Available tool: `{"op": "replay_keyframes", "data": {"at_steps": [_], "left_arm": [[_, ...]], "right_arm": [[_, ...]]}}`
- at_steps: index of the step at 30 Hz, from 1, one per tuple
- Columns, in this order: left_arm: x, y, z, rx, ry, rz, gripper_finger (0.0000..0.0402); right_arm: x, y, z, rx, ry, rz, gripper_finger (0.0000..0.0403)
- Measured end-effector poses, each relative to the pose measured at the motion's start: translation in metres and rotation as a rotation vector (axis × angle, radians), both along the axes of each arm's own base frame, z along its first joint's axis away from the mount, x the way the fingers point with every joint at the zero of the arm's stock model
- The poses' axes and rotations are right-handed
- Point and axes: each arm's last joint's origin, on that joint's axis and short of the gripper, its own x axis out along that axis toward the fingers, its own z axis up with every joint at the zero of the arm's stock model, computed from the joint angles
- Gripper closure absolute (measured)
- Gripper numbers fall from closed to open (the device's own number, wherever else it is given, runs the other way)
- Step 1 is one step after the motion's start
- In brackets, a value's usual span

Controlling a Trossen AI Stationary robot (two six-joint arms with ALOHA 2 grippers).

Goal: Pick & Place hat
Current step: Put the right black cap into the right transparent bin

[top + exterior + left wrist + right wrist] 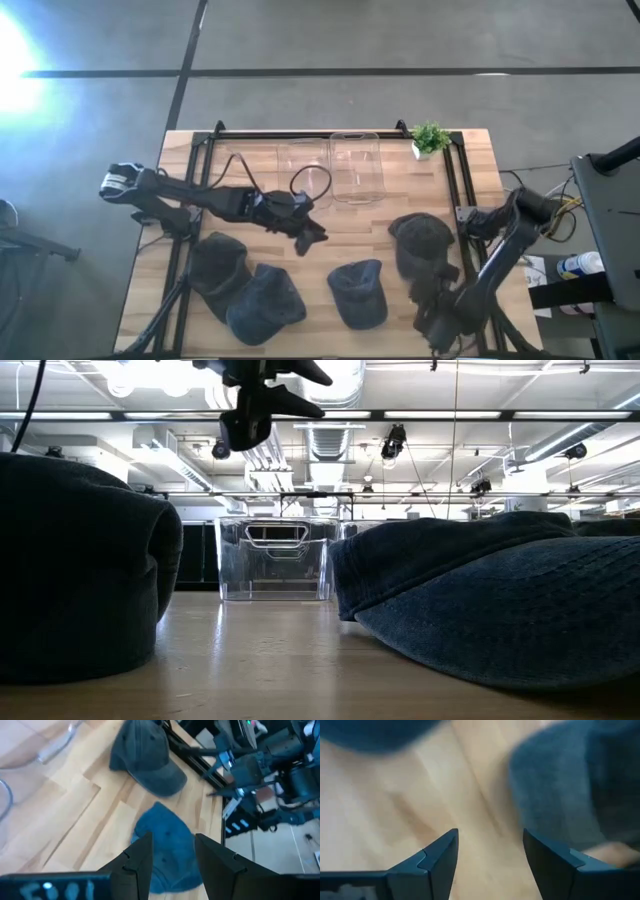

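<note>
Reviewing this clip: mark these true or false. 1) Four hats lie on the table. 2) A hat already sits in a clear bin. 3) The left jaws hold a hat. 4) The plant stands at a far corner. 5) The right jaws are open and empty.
1) True: four hats, e.g. the middle hat.
2) False: both clear bins hold no hat.
3) False: the left gripper is open and empty, above the table.
4) True: plant.
5) True: right gripper.

matt denim cloth hats [358, 293] on smooth wooden table [350, 230].
</note>
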Motion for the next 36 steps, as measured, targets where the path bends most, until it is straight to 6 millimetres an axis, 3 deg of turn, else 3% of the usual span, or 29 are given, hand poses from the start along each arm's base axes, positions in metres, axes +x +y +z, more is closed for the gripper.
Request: {"op": "replay_keyframes", "data": {"at_steps": [6,10,17,36], "left_arm": [[-0.003,-0.004,-0.011,0.011,0.032,-0.015,0.0262],[-0.005,-0.003,-0.016,0.017,0.047,-0.009,0.0262],[-0.004,-0.003,-0.016,0.046,0.042,-0.008,0.0262],[-0.004,-0.002,-0.015,0.073,0.027,0.025,0.0262]], "right_arm": [[-0.005,0.015,-0.006,-0.37,0.118,-0.007,0.0184],[-0.002,0.03,-0.018,-0.351,0.143,0.049,0.0184],[0.006,0.046,-0.022,-0.362,0.123,0.097,0.0184],[0.0,0.025,-0.051,-0.507,0.197,0.142,0.0184]]}}
